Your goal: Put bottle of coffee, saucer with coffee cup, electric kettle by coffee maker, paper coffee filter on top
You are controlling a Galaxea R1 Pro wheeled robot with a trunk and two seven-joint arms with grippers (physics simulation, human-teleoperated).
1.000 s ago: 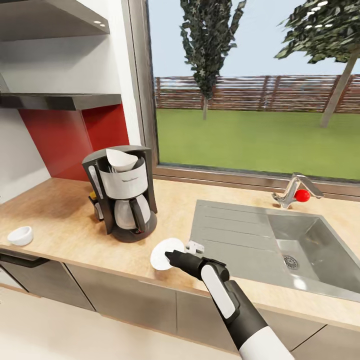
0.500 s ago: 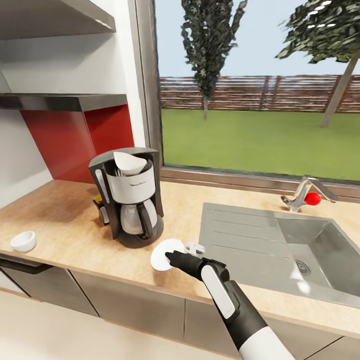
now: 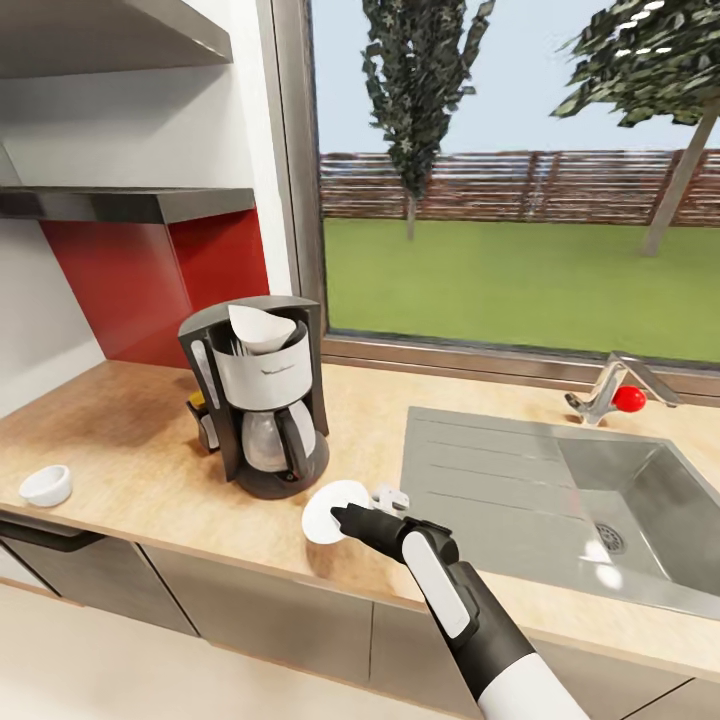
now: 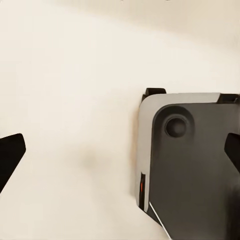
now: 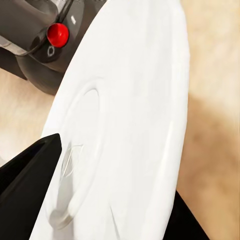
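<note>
Right gripper [image 3: 345,518], clamped on the round white saucer [image 3: 326,508], must lower it beside the black-and-grey coffee maker [image 3: 258,395].

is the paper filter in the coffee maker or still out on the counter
In. The white paper filter sits in the open top of the coffee maker, its cone poking above the rim.

I am seeing a small grey line of lettering across the white front panel of the coffee maker [image 3: 262,400], but it is blurring too much for me to read. I am finding no other writing.
</note>
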